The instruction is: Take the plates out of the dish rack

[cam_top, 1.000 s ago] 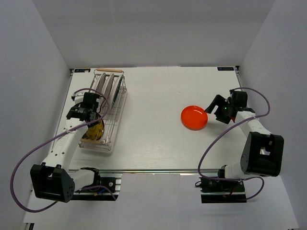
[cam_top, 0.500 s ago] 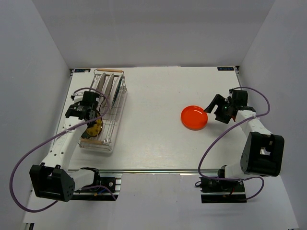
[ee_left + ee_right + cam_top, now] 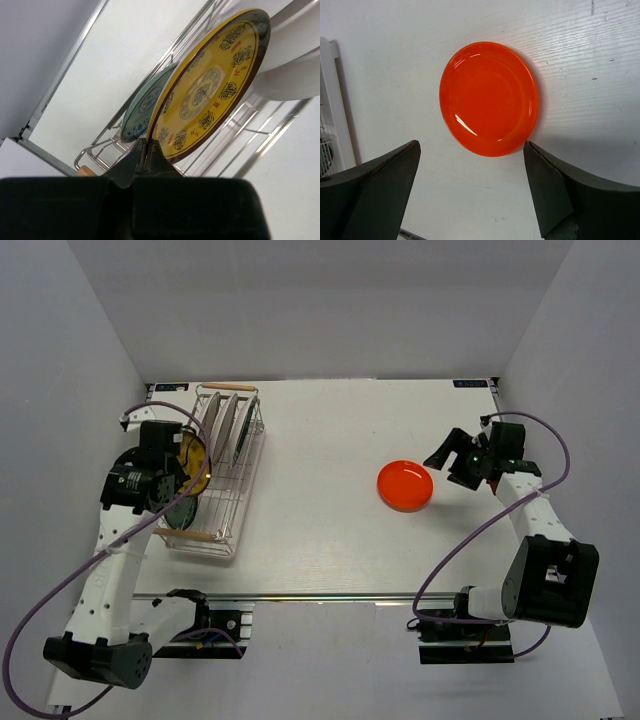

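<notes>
Left gripper (image 3: 146, 150) pinches the yellow plate (image 3: 210, 90) by its rim, edge-up over the dish rack (image 3: 225, 510) at frame left, likely to clear the wires; right gripper (image 3: 471, 150) hangs spread near the orange plate (image 3: 489, 97) lying flat centre-right.

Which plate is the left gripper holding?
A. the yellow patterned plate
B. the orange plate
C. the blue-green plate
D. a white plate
A: in the left wrist view the left gripper is closed on the rim of the yellow plate.
</notes>
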{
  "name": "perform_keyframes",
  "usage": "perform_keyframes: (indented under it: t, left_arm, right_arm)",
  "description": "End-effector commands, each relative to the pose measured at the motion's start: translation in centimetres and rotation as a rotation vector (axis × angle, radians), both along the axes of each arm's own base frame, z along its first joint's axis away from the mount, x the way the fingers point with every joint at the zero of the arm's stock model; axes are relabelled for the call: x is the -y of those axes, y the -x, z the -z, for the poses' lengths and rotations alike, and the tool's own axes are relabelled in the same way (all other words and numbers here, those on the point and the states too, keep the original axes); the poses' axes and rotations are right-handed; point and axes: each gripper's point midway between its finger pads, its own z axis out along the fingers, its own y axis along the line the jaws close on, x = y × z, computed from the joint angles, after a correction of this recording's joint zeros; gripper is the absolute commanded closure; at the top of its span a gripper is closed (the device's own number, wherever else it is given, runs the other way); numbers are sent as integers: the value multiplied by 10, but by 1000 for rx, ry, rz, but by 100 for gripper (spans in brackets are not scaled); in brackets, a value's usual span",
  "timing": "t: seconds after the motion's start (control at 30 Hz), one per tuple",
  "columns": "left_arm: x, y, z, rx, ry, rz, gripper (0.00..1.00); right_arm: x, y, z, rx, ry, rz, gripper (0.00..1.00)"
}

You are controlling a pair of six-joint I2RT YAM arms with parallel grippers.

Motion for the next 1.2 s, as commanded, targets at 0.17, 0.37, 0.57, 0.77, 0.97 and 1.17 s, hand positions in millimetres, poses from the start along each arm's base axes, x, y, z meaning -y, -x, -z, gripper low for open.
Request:
perform_keyframes:
  t: [0.17, 0.37, 0.57, 0.77, 0.97, 1.17]
  left_arm:
    - [22, -3, -84, 260, 82, 147, 100]
    - [91, -29, -124, 423, 264, 495, 100]
    - [176, -55, -118, 427, 488, 913, 100]
    - [207, -69, -90, 370, 620, 1020, 100]
    - [240, -68, -62, 295, 713, 1102, 100]
    - [267, -67, -40, 230, 755, 1137, 100]
  right_arm:
    - [-26, 2, -55, 115, -75, -177, 11]
    - [-59, 10, -100, 326, -133, -414, 11]
    - [-92, 22, -137, 458, -136, -607, 11]
    - [-132, 35, -165, 559, -218, -769, 11]
    - [-166, 25, -168, 564, -221, -816, 11]
    - [-205, 13, -149, 509, -258, -887, 11]
